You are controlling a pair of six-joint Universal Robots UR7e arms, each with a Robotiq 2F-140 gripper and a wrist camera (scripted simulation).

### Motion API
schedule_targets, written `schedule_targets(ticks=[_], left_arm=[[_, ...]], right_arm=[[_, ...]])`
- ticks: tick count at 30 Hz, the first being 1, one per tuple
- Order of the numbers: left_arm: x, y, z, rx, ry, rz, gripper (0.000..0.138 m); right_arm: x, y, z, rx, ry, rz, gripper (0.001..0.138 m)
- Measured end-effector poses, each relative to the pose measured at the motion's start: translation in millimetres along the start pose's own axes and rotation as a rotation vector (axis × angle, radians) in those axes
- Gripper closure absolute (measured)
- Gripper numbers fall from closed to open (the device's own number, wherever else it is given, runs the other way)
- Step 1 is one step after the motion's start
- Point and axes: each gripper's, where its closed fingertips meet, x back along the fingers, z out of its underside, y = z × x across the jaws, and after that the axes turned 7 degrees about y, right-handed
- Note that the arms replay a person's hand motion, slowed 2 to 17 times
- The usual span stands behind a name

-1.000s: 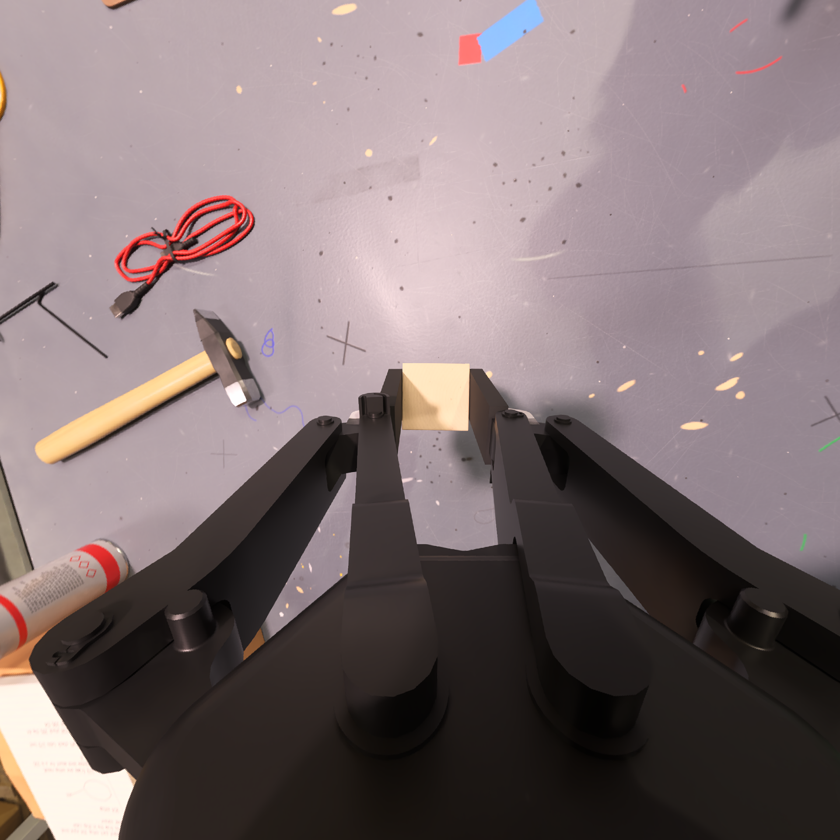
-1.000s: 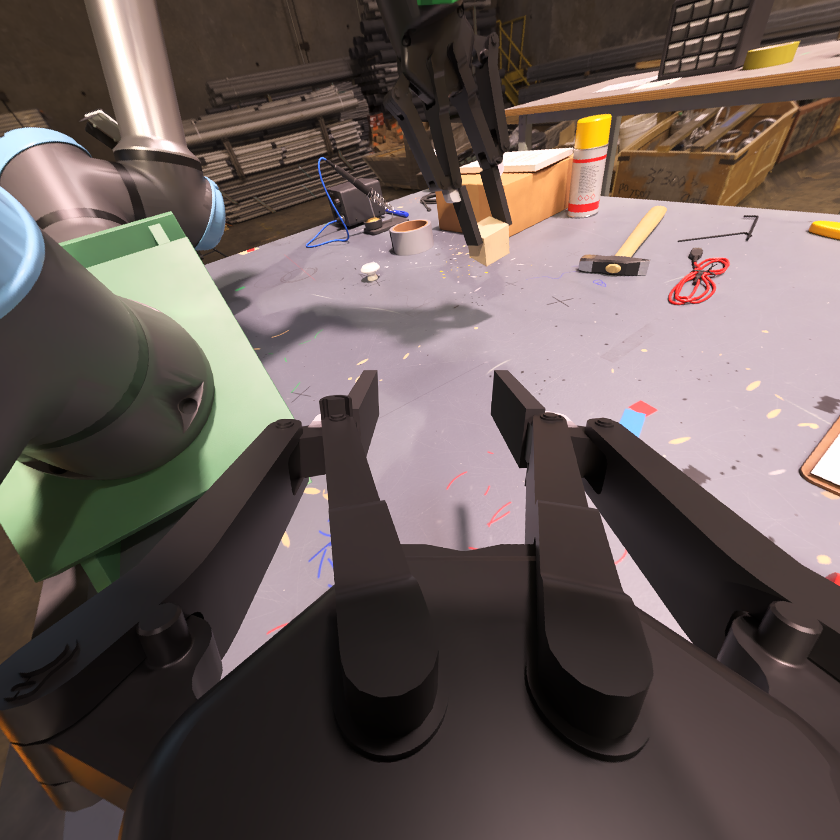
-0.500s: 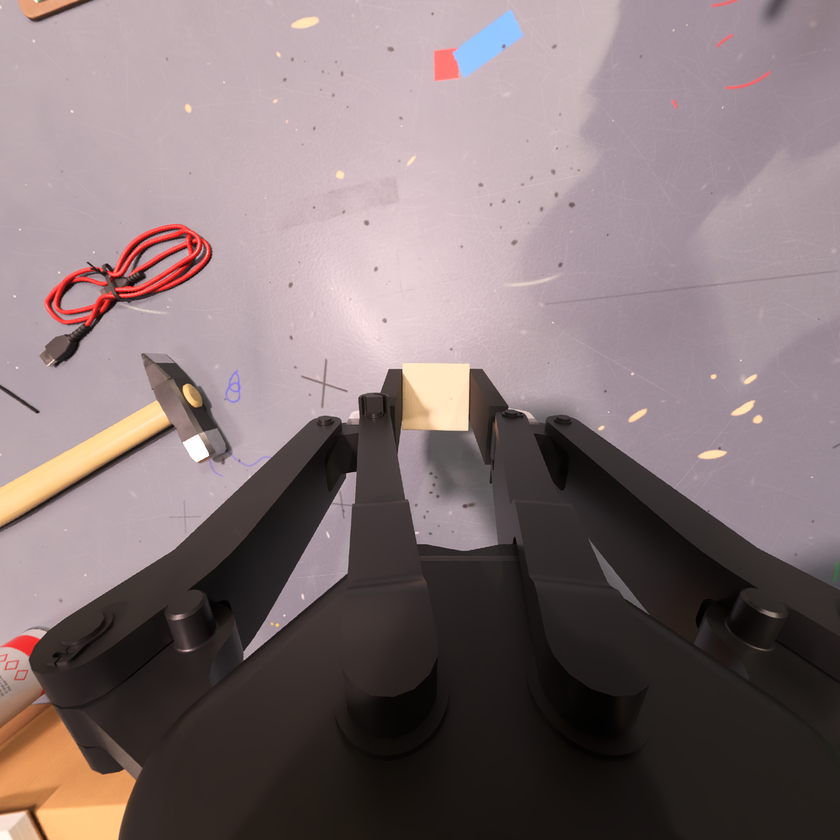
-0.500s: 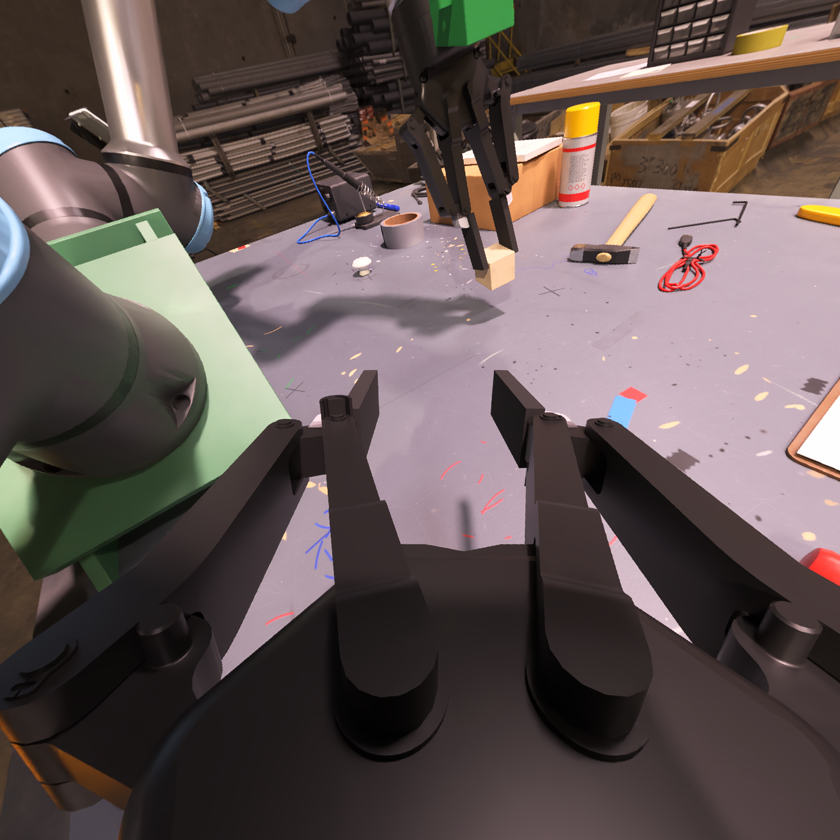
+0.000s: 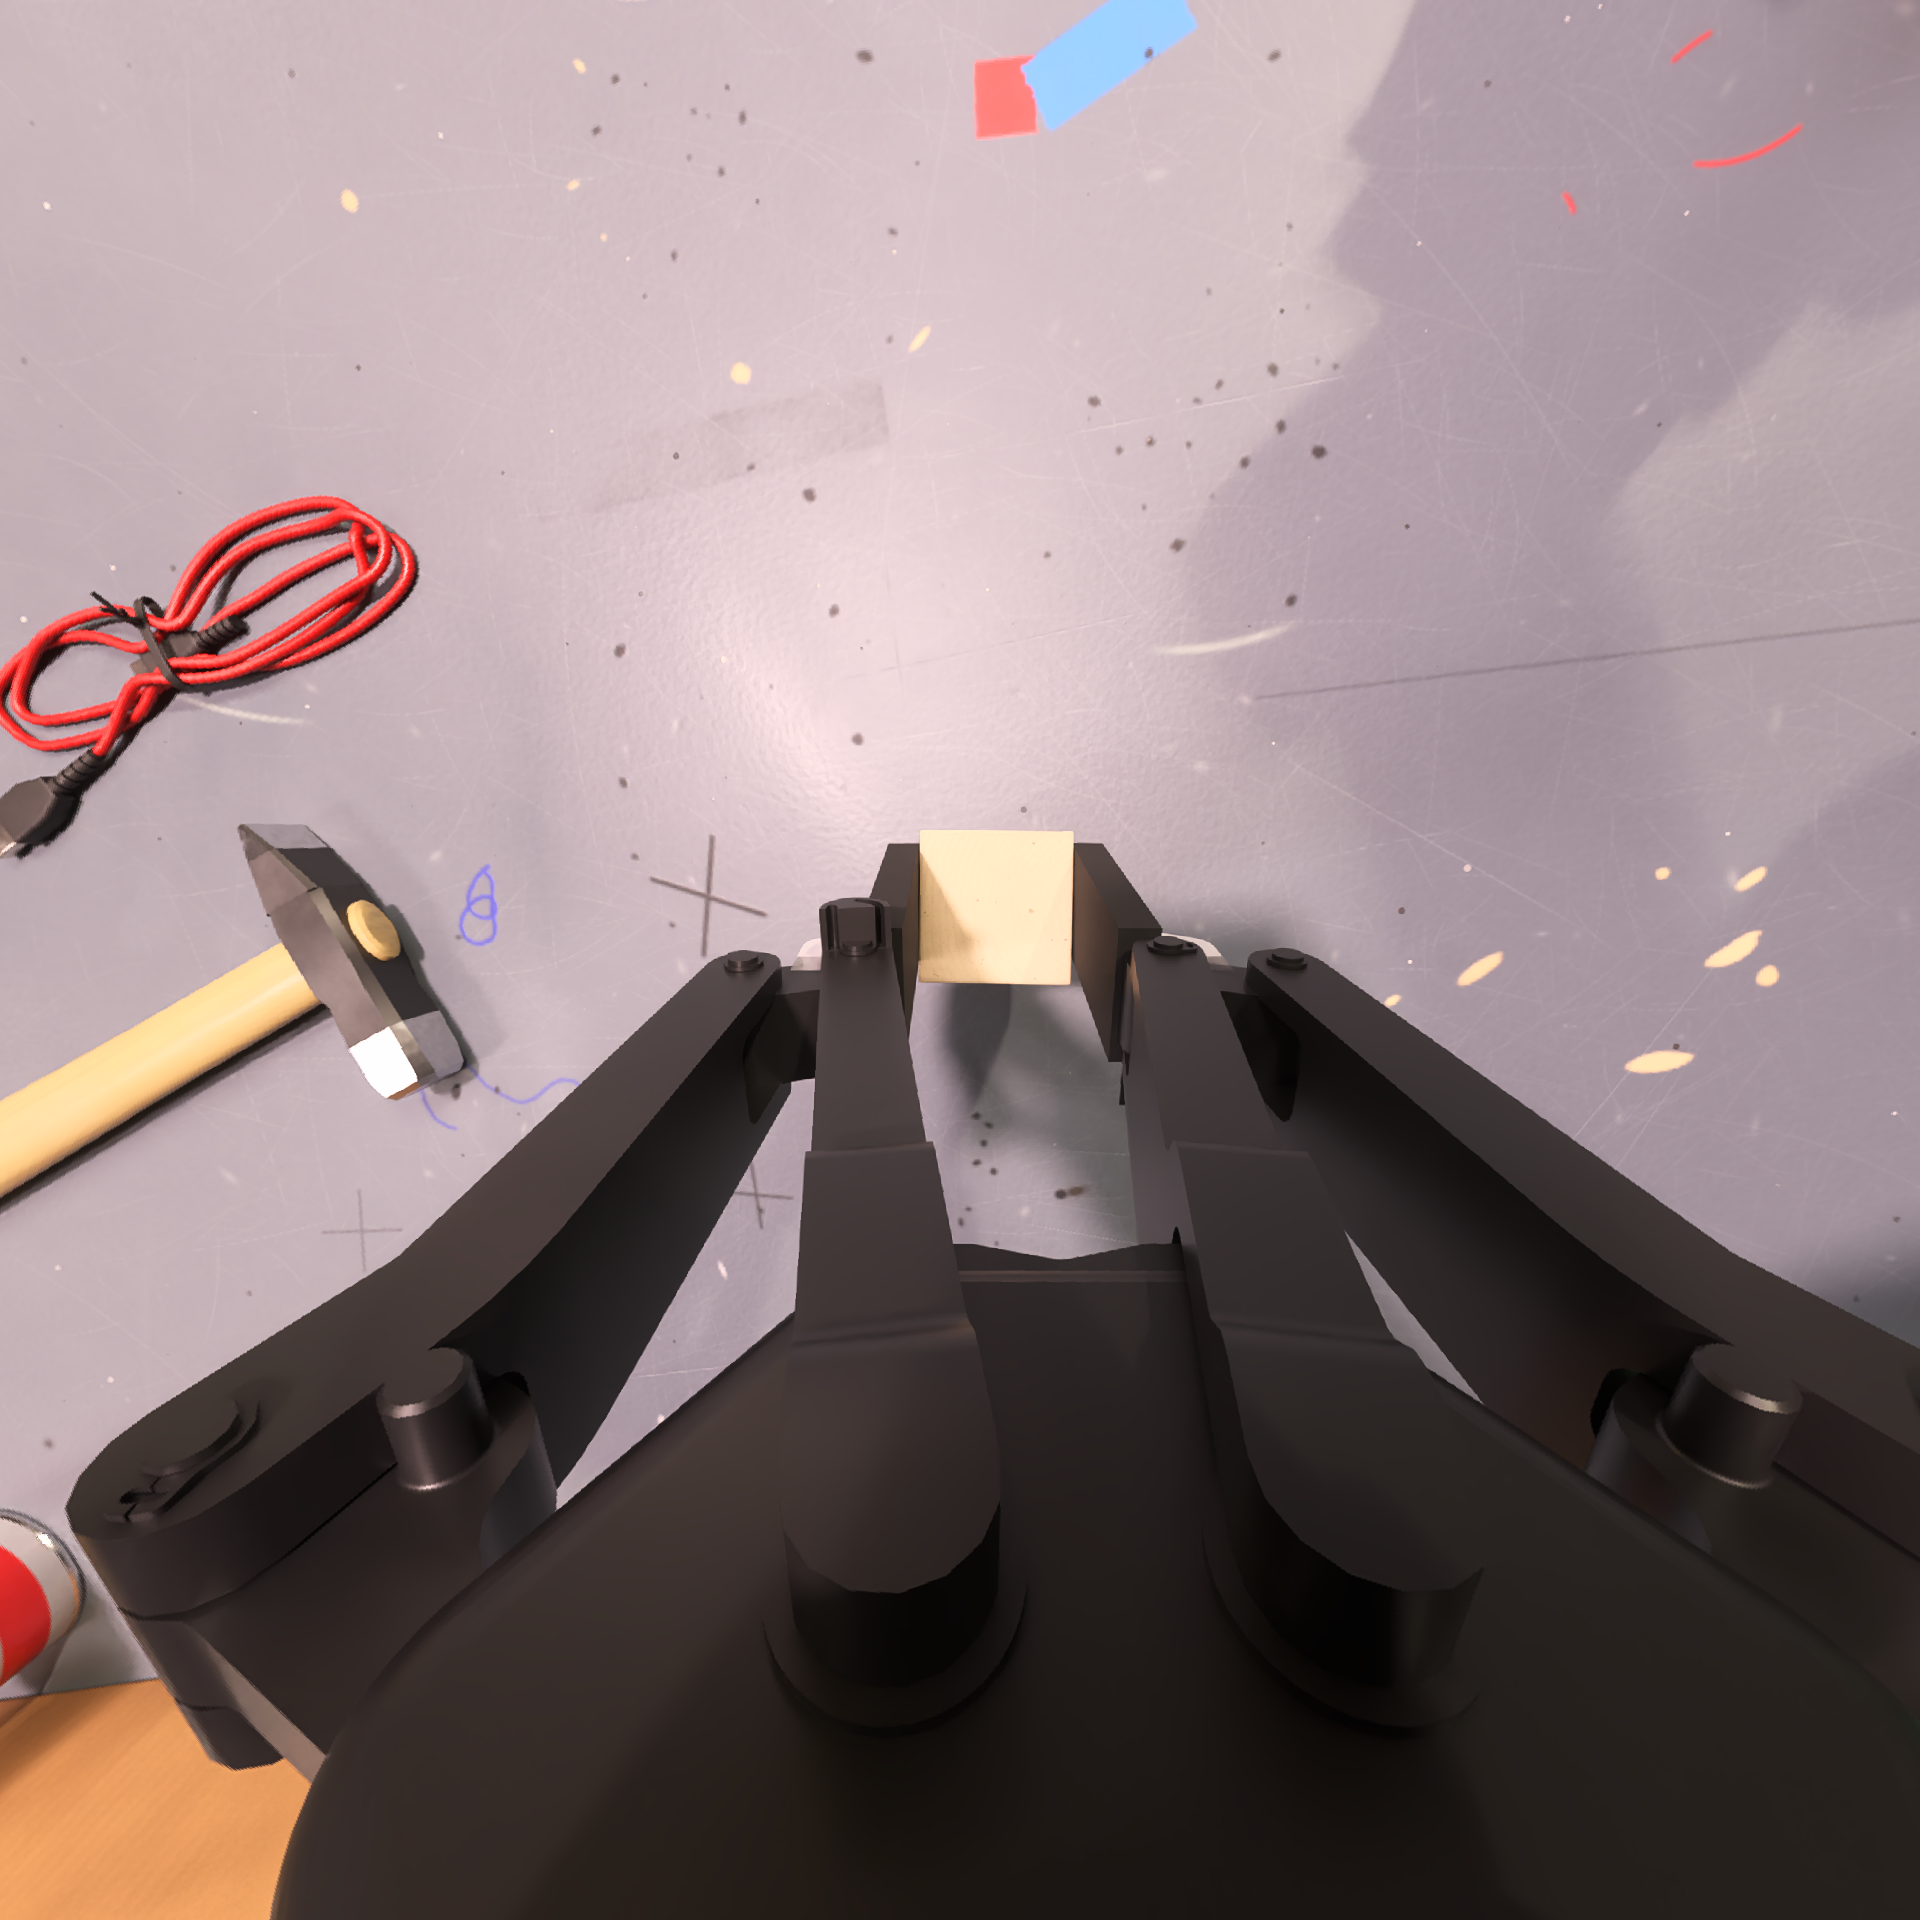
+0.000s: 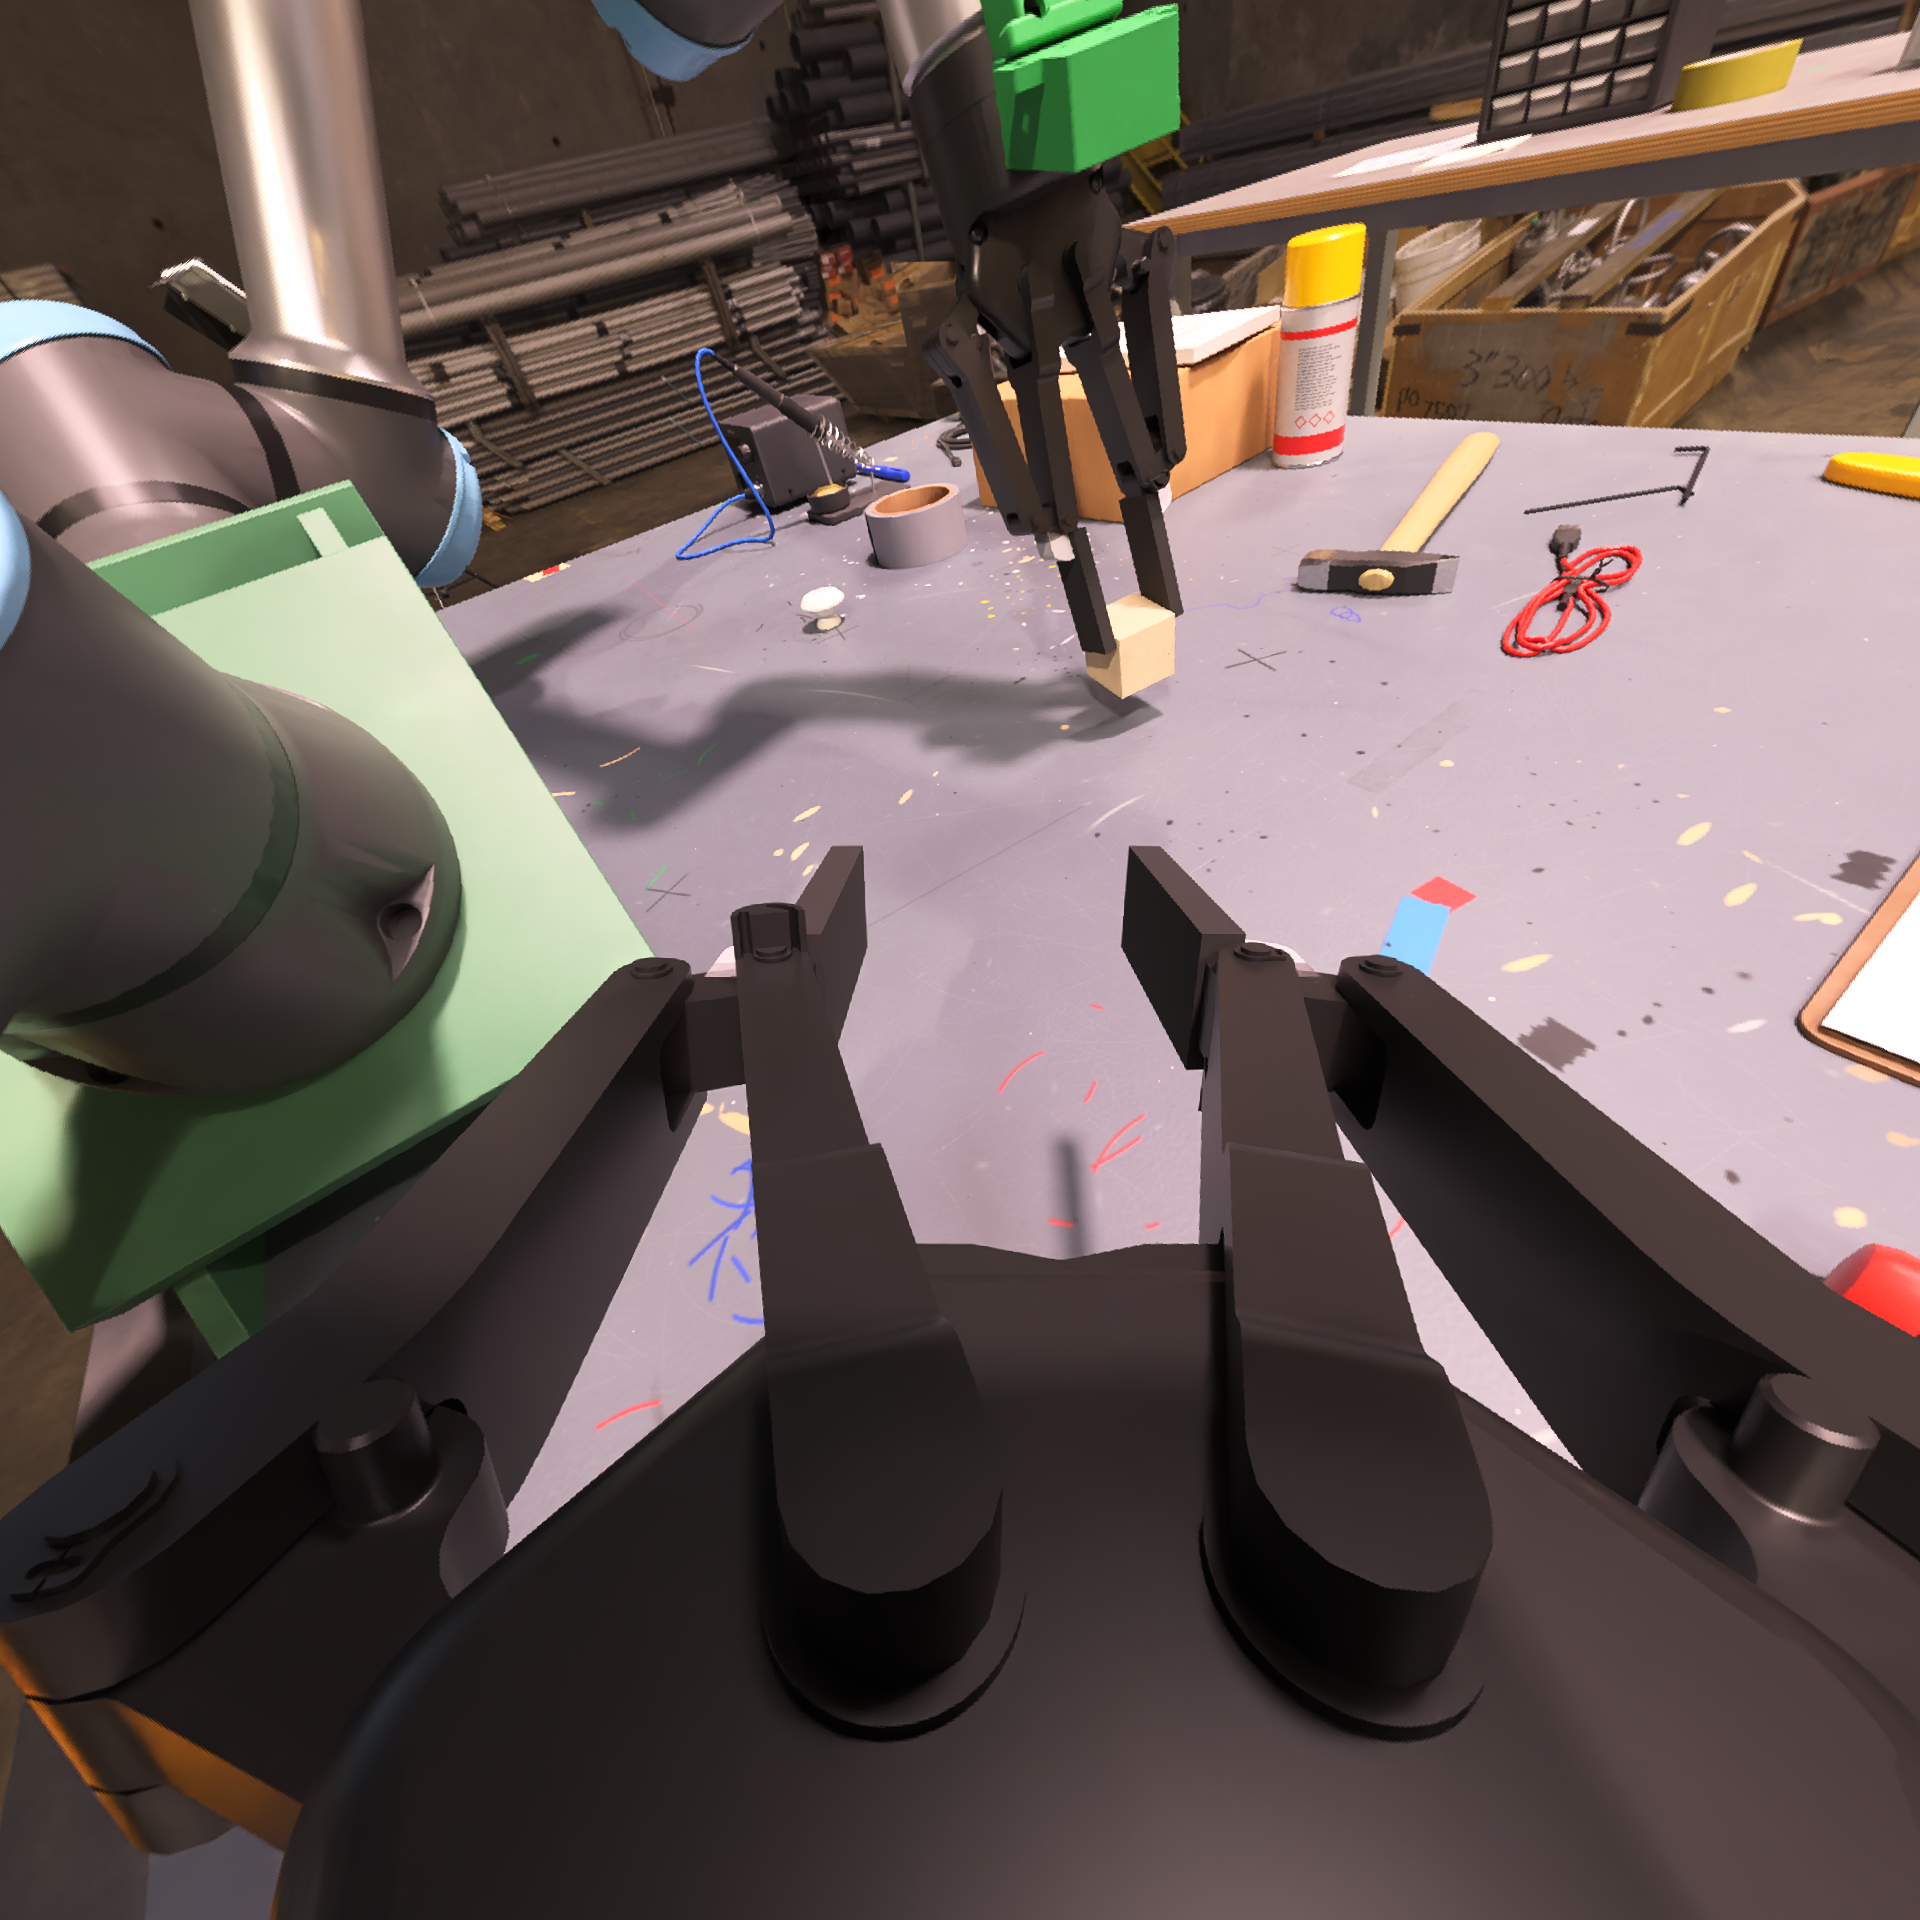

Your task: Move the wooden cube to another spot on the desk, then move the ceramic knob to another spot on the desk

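Left wrist view: left end effector (image 5: 995, 914) clamped on the wooden cube (image 5: 994, 906), just above the grey worktop (image 5: 1039, 520) – hammer (image 5: 343, 961) and red cable (image 5: 208, 618) off to one side.

Right wrist view: right end effector (image 6: 992, 925) spread wide, holding nothing; shown only here – ceramic knob (image 6: 823, 605) resting on the worktop near a tape roll (image 6: 914, 525), apart from the cube held low over the surface

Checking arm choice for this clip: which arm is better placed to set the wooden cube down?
Left. The left gripper is shut on the cube, just above the desk. The right gripper is open, empty and far from it.
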Motion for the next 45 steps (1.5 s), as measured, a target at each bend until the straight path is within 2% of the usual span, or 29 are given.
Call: schedule_targets(ticks=[24,45], left_arm=[[-12.0,-3.4,-6.9,0.022,-0.009,0.011,0.1],[-16.0,-1.1,-14.9,0.061,-0.025,0.012,0.1]], right_arm=[[-9.9,-2.3,2.5,-0.006,0.015,-0.022,0.072],[-10.0,-2.2,2.0,-0.006,0.016,-0.021,0.073]])
